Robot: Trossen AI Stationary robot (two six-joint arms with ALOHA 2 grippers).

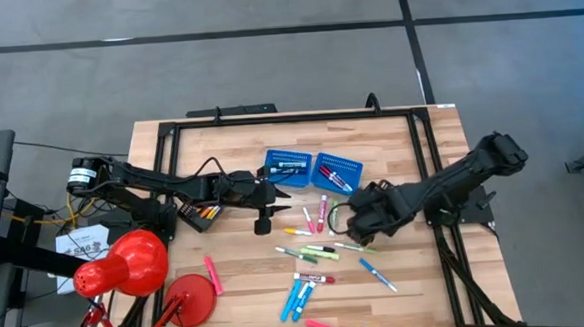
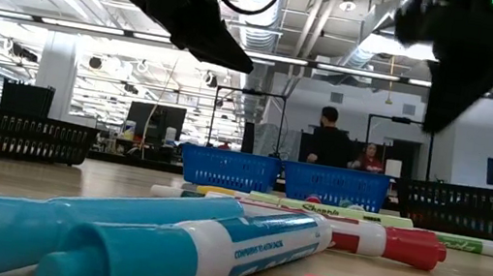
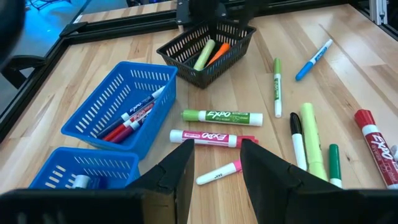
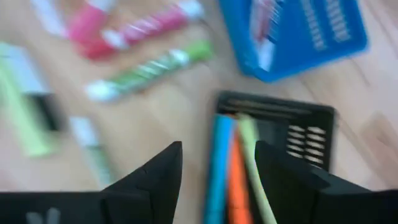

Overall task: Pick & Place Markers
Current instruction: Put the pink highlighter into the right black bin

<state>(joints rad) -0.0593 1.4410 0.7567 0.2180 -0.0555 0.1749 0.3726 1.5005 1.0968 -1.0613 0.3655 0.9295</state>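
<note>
A big open workshop runs back behind the table — ceiling ducts, strip lights, dark screens, and two people standing far off beyond the baskets. The table is pale wood planks inside a black frame, on a grey floor; a red lamp stands at its near left corner.

The markers lie loose across the middle and front of the table, in pink, green, blue and white, well apart in small clusters. A few more rest inside the two blue baskets, which sit side by side toward the back. A black tray holds a green and an orange marker, with a blue one beside them in the right wrist view.

The left gripper hovers just in front of the left blue basket. Its fingers stand apart with nothing between them — a pink-and-white marker lies on the wood beyond.

The right gripper hangs over the black tray, its jaws spread and empty, the three markers lying in the tray right below the gap.

From above, the right arm covers the tray almost entirely. The right wrist picture is smeared, so the labels there cannot be read. At table height the nearest markers are cut off by the edge, and both grippers show only as dark shapes overhead.
</note>
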